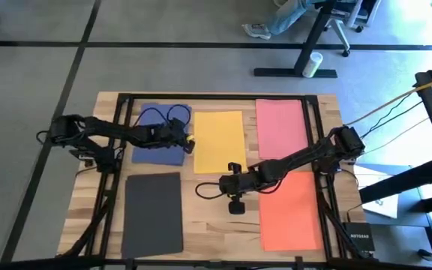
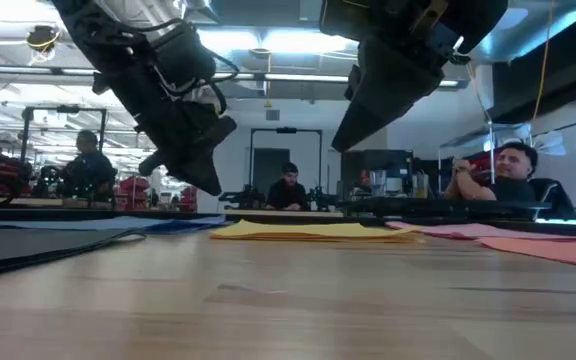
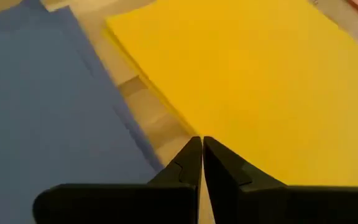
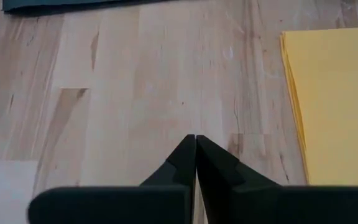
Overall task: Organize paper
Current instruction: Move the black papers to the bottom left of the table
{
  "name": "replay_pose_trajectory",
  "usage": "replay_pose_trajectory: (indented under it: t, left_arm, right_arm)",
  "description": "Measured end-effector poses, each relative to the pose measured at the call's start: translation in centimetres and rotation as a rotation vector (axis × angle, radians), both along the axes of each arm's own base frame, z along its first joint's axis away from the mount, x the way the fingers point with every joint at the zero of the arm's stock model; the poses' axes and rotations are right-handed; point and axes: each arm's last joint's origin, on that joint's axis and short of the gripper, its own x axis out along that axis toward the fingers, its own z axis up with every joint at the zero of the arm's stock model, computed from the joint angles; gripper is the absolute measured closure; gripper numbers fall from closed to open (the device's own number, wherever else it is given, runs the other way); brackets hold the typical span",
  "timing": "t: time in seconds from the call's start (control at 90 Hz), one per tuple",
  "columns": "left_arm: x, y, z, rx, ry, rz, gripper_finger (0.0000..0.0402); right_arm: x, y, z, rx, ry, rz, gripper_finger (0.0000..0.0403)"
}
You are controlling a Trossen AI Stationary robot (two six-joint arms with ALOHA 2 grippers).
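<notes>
Five stacks of paper lie flat on the wooden table: navy blue (image 1: pixel 158 136) at far left, yellow (image 1: pixel 219 141) at far middle, pink (image 1: pixel 281 124) at far right, orange (image 1: pixel 291 211) at near right, dark grey (image 1: pixel 154 214) at near left. My left gripper (image 1: pixel 190 145) is shut and hangs above the gap between the blue (image 3: pixel 42 106) and yellow (image 3: pixel 253 81) stacks. My right gripper (image 1: pixel 226 182) is shut and hovers over bare wood just near of the yellow stack (image 4: pixel 337 99). The low view shows both fingers' tips clear of the table.
A black frame (image 1: pixel 216 97) runs around the table top. Bare wood (image 1: pixel 220 225) lies between the grey and orange stacks. A black box (image 1: pixel 362 240) sits off the near right corner. People sit in the room beyond the table (image 2: pixel 288 185).
</notes>
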Motion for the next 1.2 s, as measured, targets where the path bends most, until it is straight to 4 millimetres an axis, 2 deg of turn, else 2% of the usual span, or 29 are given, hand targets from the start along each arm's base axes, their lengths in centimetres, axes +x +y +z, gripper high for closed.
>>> replay_pose_trajectory:
  t: [0.578,1.2]
  left_arm:
    - [0.7,0.6,-2.6,-0.025,0.057,0.01,0.0402]
    - [0.6,0.9,-2.5,0.008,0.058,0.071,0.0402]
  right_arm:
    - [0.0,0.0,0.0,-0.007,-0.002,-0.005,0.0403]
    - [0.0,0.0,0.0,-0.007,-0.004,-0.006,0.0403]
